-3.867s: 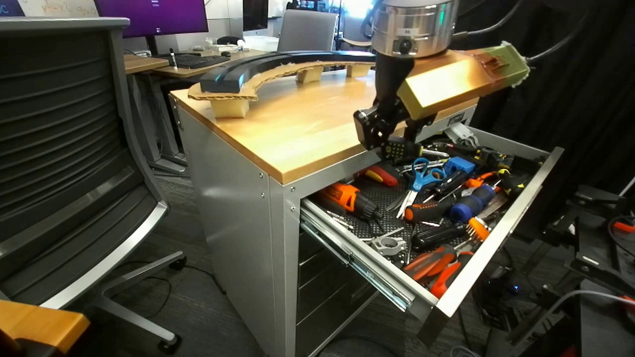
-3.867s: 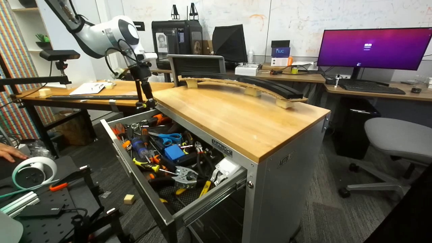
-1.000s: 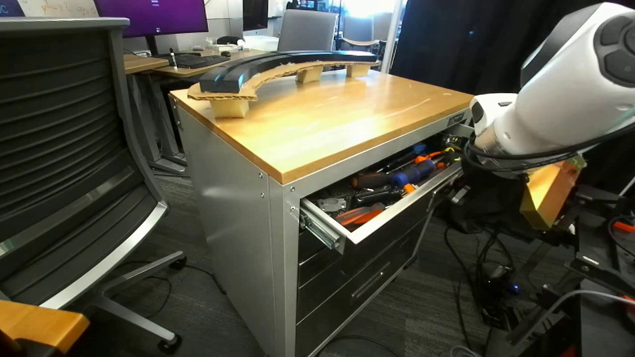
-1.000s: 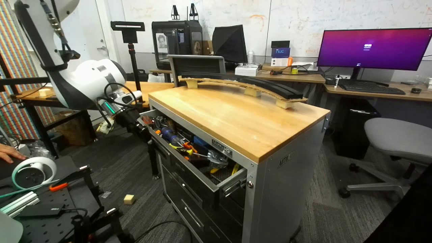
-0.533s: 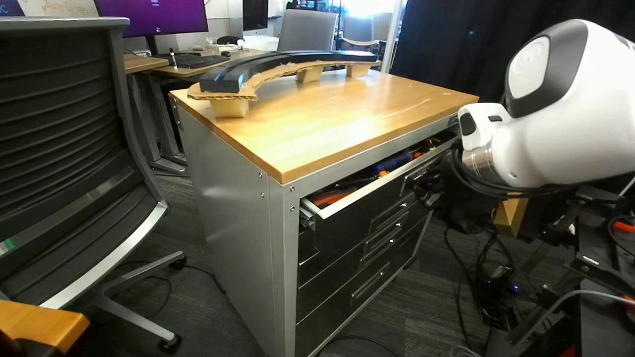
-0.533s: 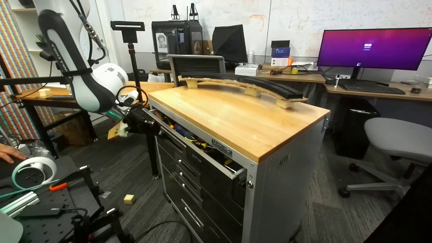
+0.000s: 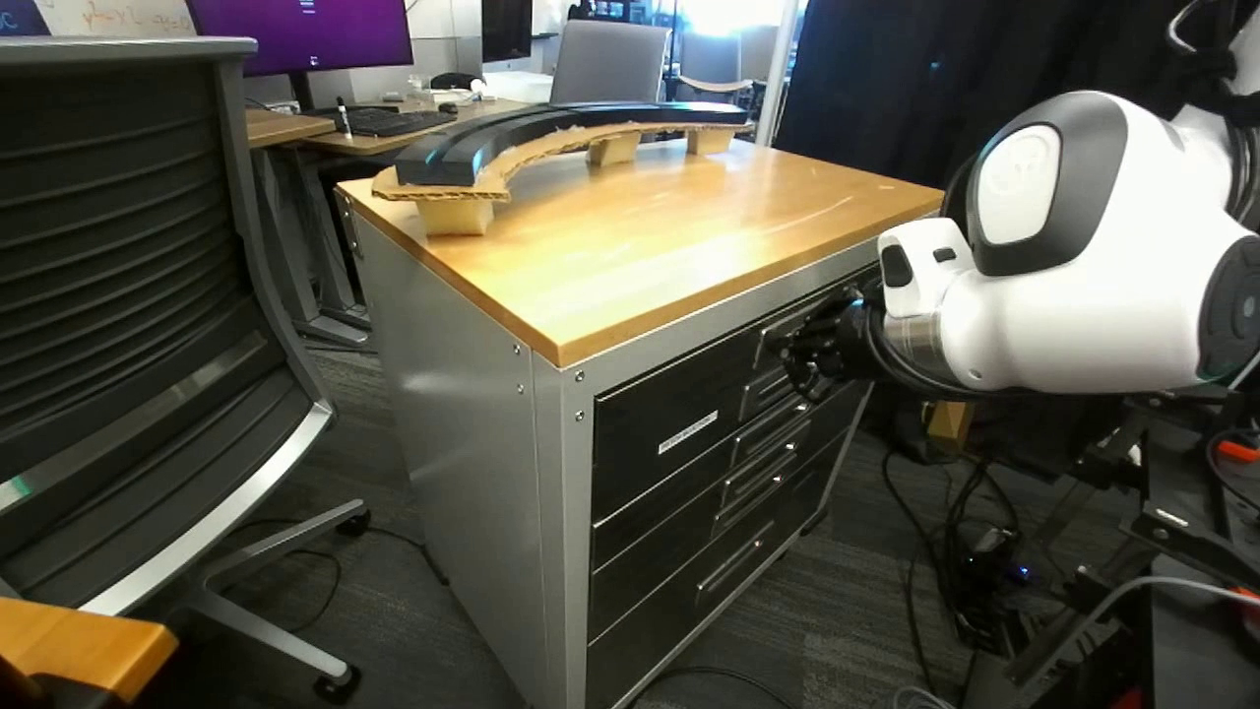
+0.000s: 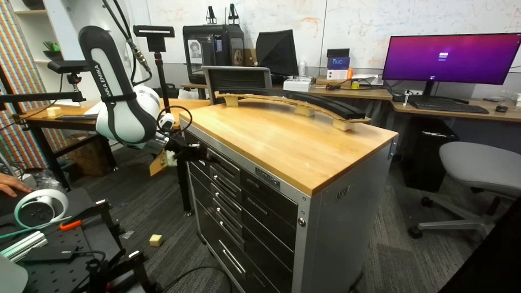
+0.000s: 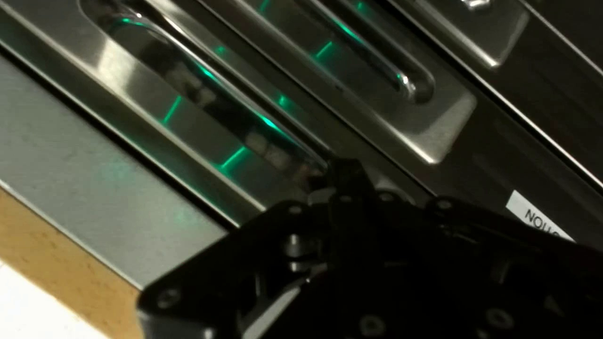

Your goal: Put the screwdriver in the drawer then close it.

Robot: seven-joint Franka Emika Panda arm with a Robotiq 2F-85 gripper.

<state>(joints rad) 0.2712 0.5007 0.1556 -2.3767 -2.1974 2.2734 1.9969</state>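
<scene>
The drawer (image 7: 669,389) is closed, its dark front level with those of the lower drawers (image 7: 650,581) in both exterior views. The screwdriver cannot be seen in any of the three views, so whether it lies inside cannot be told. The gripper (image 9: 343,172) is up against the drawer's front or just short of it, at one end of the long handle (image 9: 216,99); its two fingers are pressed together, and in the wrist view their tips overlap the end of that handle. Whether they touch it is too dark to make out. Green glints (image 9: 271,122) run along the metal there. On the next drawer down is a similar handle (image 9: 372,52) and, farther along, a white label (image 9: 534,214) partly covered by the gripper. In an exterior view the white arm (image 7: 1063,305) stretches in from the right of the picture, with the gripper pointing at the drawer. The grey cabinet (image 7: 472,443) has a wooden top (image 7: 630,236); a black curved strip (image 7: 591,115) lies there on cardboard (image 7: 497,177), propped on pale blocks (image 7: 456,217). In an exterior view a small yellow block (image 8: 156,240) lies on the carpet (image 8: 386,244).
</scene>
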